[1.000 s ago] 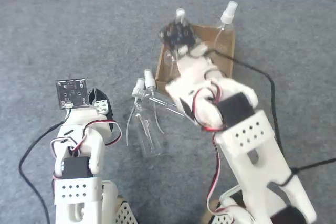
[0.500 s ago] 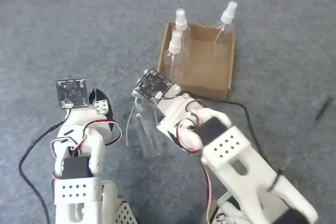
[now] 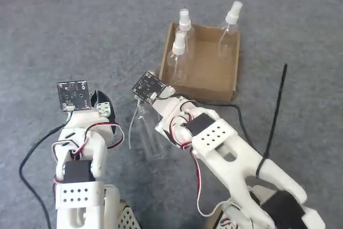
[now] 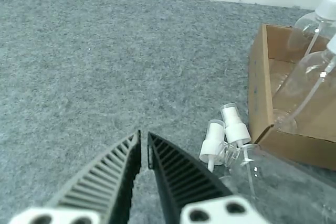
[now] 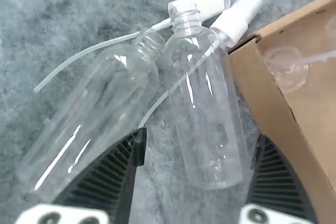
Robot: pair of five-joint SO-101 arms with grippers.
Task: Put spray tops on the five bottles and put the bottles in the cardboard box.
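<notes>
Right tool [image 5: 199, 137] is spread wide, one jaw either side of a bottle [image 5: 212, 108] lying flat on the grey surface [image 3: 64, 36], with a second bottle [image 5: 97, 114] right alongside. Both lie just beside the cardboard box [image 3: 220, 92], where three spray-topped bottles [image 3: 179, 60] stand upright. Left tool [image 4: 144, 145] is pretty much closed, well apart from them.

The right arm [image 3: 214, 138] swings back from the cardboard box [image 3: 231, 87] to the near left, jaws spread over the lying bottles [image 5: 210, 114]; a third bottle [image 3: 178, 52] now stands freed inside.
</notes>
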